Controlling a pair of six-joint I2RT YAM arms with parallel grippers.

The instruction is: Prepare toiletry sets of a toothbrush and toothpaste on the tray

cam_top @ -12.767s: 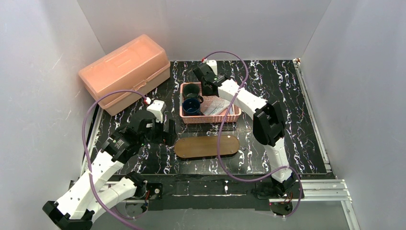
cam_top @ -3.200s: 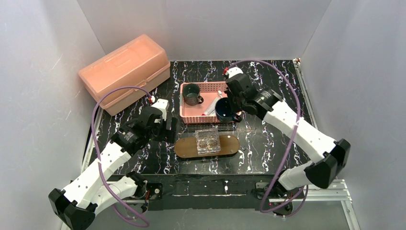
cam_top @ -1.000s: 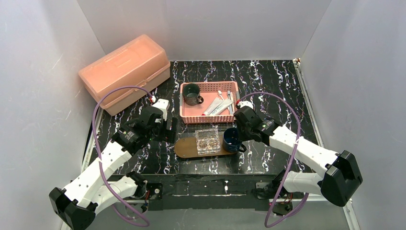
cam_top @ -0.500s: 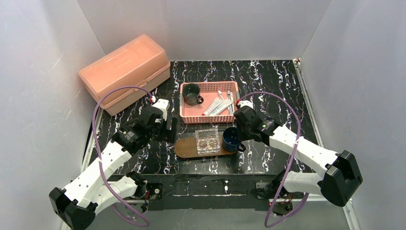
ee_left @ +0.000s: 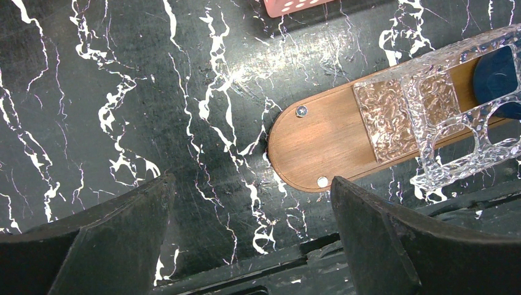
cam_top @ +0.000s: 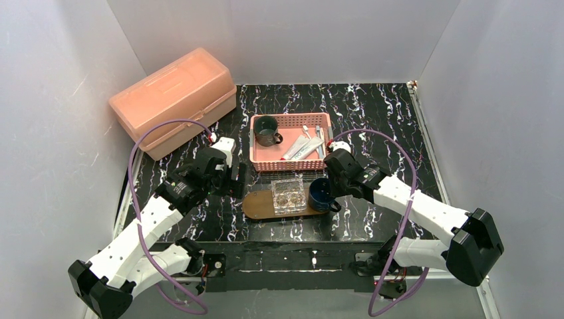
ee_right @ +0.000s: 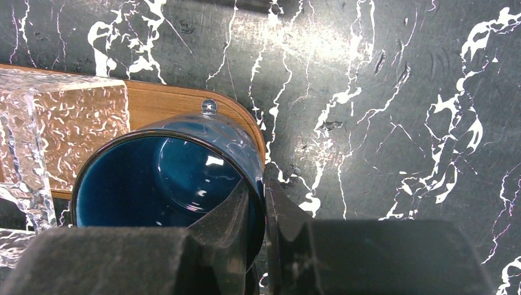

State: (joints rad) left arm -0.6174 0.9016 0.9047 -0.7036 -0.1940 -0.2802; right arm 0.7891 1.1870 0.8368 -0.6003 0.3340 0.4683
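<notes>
1. The tray (cam_top: 256, 205) lies flat on the black marbled bench (cam_top: 372, 119), its long side running left to right, just in front of the pink basket (cam_top: 290, 166) and between the 2 arms.
2. The toiletry sets (cam_top: 304, 146), silvery tubes and thin white toothbrushes, lie loose in the right half of the basket; none is on the tray.
3. A clear textured box (cam_top: 289, 193) sits on the middle of the tray, overhanging its near edge in the left wrist view. A dark blue mug (ee_right: 153, 178) stands upright over the tray's right end, just beside the box. I cannot tell whether its base rests on the wood.
4. The right jaws are nearly together and pinch the mug's wall at the rim: 1 finger (ee_right: 230, 212) is inside the mug and the other is outside against the glaze.
5. The left jaws are spread wide and hold nothing. Their 2 fingers (ee_left: 123, 215) hang above bare bench just off the tray's left end, touching neither tray nor box.
6. A dark grey mug (cam_top: 267, 129) stands in the basket's left rear corner.
7. A peach lidded storage box (cam_top: 174, 100) sits at the far left of the bench, well apart from the tray.
</notes>
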